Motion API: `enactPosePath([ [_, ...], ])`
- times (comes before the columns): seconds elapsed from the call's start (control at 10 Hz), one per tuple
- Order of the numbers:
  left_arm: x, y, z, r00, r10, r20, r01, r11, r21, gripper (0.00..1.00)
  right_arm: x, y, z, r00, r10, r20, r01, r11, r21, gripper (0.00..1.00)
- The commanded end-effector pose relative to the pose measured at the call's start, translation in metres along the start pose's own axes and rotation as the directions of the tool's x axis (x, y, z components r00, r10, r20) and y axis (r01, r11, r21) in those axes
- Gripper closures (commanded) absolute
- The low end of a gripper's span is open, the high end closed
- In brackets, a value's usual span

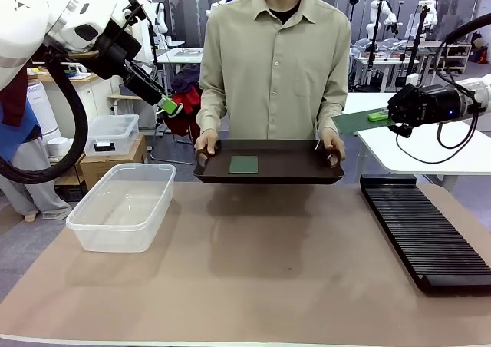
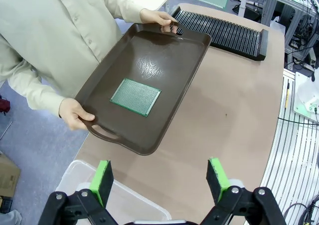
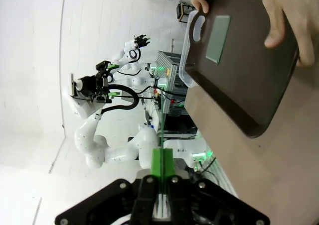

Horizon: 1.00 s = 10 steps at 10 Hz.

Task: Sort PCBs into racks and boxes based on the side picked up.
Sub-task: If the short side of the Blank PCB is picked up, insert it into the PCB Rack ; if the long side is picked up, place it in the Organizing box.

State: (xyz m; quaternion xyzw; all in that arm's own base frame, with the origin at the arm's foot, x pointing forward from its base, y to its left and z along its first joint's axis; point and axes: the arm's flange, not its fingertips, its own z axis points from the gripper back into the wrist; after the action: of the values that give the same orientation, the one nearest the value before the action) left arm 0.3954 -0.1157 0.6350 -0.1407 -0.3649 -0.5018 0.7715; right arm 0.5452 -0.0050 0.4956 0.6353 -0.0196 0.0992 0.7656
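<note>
A person at the far side holds a dark brown tray [image 1: 299, 166] by both handles, and one green PCB [image 1: 243, 164] lies flat on it. My right gripper [image 1: 377, 117] hangs at the right, above the table's far end, shut on a second PCB [image 1: 353, 121] that sticks out toward the person. The right wrist view has its pads [image 3: 162, 163] pressed together on that board's thin edge. High at the left, my left gripper [image 1: 170, 107] is open and holds nothing. Its spread fingers [image 2: 103, 180] look down on the tray's PCB [image 2: 135, 96]. The black rack [image 1: 426, 228] lies at the right, the clear box [image 1: 123, 205] at the left.
The brown table mat [image 1: 261, 270] stretches between box and rack. A white table [image 1: 430, 151] stands behind the rack. Smaller lidded bins [image 1: 111, 132] and cardboard boxes sit on the floor beyond the box.
</note>
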Motion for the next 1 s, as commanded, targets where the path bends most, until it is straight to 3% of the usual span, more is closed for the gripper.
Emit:
enactPosePath([
  [0.0,-0.002,0.001,-0.001,1.0,0.004,0.014,-0.004,1.0,-0.016,0.0,0.002,-0.002,0.029,0.976,0.218,-0.003,-0.219,0.976,-0.014,0.98],
  [0.1,-0.002,0.001,-0.001,1.0,0.004,0.014,-0.004,1.0,-0.016,0.0,0.001,-0.002,0.045,0.95,0.311,-0.007,-0.311,0.95,-0.027,0.98],
  [0.2,-0.002,0.001,-0.001,1.0,0.004,0.014,-0.004,1.0,-0.016,0.0,0.003,-0.002,0.062,0.888,0.455,0.069,-0.455,0.89,-0.024,0.98],
  [0.4,-0.002,0.001,-0.001,1.0,0.004,0.014,-0.004,1.0,-0.016,0.0,0.0,-0.006,0.087,0.796,0.605,0.022,-0.6,0.793,-0.105,0.98],
  [0.5,-0.002,0.001,-0.001,1.0,0.004,0.014,-0.004,1.0,-0.016,0.0,0.004,-0.008,0.104,0.704,0.71,0.02,-0.697,0.696,-0.174,0.98],
  [0.7,-0.002,0.001,-0.001,1.0,0.004,0.014,-0.004,1.0,-0.016,0.0,0.006,-0.014,0.115,0.538,0.84,-0.068,-0.829,0.513,-0.221,0.98],
  [0.8,-0.002,0.001,-0.001,1.0,0.004,0.014,-0.004,1.0,-0.016,0.0,0.008,-0.015,0.121,0.639,0.768,0.03,-0.755,0.635,-0.165,0.98],
  [0.9,-0.002,0.001,-0.001,1.0,0.004,0.014,-0.004,1.0,-0.016,0.0,0.003,-0.006,0.117,0.618,0.785,-0.031,-0.775,0.603,-0.189,0.98],
])
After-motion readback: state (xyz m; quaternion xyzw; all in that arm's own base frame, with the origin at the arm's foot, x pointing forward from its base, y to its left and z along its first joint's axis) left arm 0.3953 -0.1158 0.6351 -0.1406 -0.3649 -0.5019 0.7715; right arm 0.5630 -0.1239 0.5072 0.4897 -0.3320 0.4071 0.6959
